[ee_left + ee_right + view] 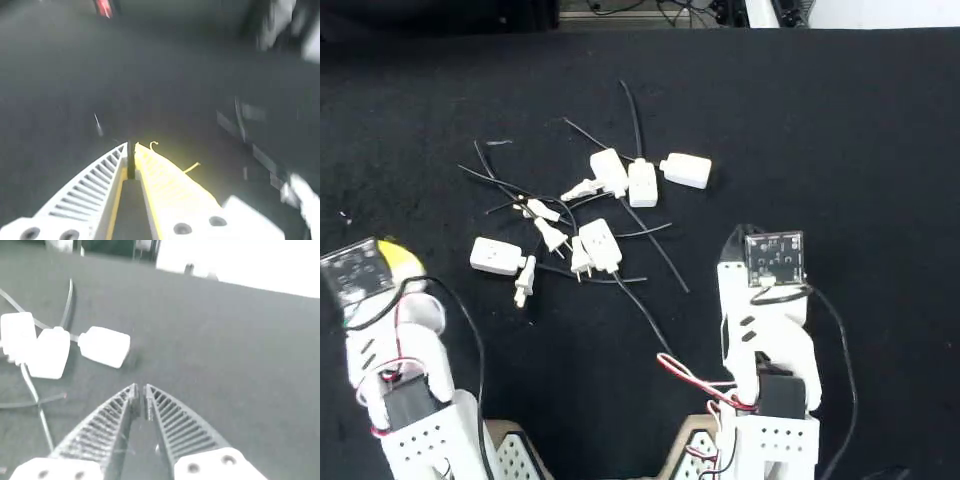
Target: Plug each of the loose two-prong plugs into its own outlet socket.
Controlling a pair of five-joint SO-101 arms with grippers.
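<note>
Left gripper point(131, 147): clenched on nothing, tips pressed together over bare cloth, at the lower left of the high view
Right gripper point(141, 390): pinched nearly to, grasping nothing, at the lower centre-right of the high view, just short of the pile
Near socket point(492, 256): white block left of centre in the high view, lying flat
Near plug point(524, 280): loose, just beside the near socket, on its lower right
Middle socket point(600, 244): centre of the high view, with a second plug point(580, 258) against its left edge; seated or only touching, cannot tell
Other loose plugs: one point(552, 236) and another point(542, 209) above the near pair, tangled among black cords point(655, 250)
Far sockets point(643, 183): white blocks clustered in the upper middle, the rightmost block point(685, 170) slightly apart
Step in hand: judged not yet begun, no plug lifted
Doing it well: open the fingers before descending; take the near plug by its body, prongs left free; pin the near socket with the other gripper to stop a light block sliding; line prongs with slots before pushing; keep clear of the cords
</note>
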